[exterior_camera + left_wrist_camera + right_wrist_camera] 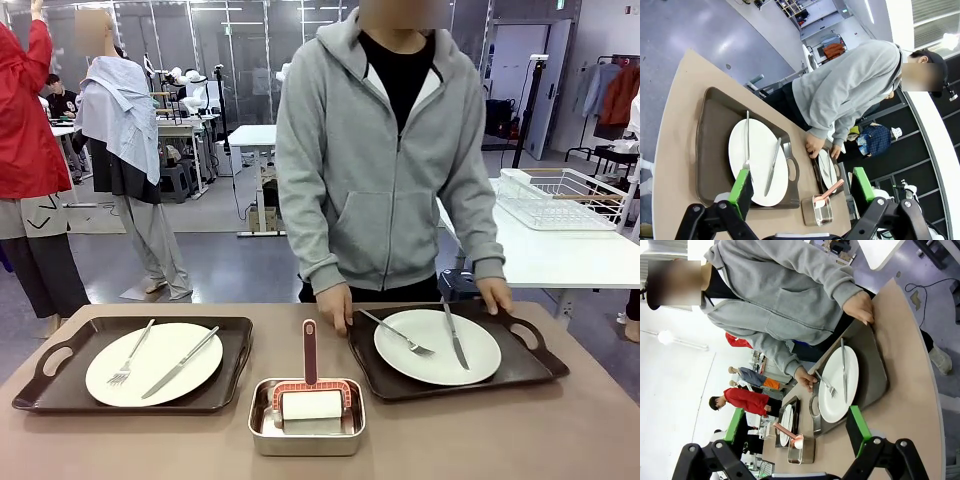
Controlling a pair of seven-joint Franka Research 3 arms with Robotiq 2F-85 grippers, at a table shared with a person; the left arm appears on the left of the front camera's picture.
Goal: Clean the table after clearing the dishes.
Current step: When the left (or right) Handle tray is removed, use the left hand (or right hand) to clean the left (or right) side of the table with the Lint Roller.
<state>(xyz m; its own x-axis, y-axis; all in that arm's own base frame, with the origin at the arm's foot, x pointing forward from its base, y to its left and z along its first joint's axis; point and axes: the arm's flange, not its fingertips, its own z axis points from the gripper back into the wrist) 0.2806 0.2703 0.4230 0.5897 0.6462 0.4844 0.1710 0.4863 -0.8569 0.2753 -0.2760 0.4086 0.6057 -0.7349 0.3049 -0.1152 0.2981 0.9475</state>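
The large matte brown-taupe table (600, 430) carries two dark brown rectangular handled trays side by side: the left tray (40, 388) and the right tray (540, 368). On the left tray lies a round white left plate (153, 363), on the right tray a round white right plate (437, 346), and each has a silver fork and knife across it. I judge that this is so crockery and cutlery can go off in one lift.

The person in a grey hooded top stands at the far edge with one hand (335, 305) on the right tray's far inner corner and the other hand (495, 293) at its far outer corner. That looks like a grip taken to carry the tray away. The dishes are not yet cleared.

Between the trays, near the robot's edge, a small rectangular steel pan (262, 430) holds a white roller with a coral-red handle (310, 385), its handle pointing toward the person. It is probably the cleaning tool, parked within reach of either arm.

The left pincer (801, 186) hangs high over the table's left part, green pads spread wide, with nothing between them and touching nothing. The right pincer (795, 424) hangs likewise above the right tray's side, spread wide and empty
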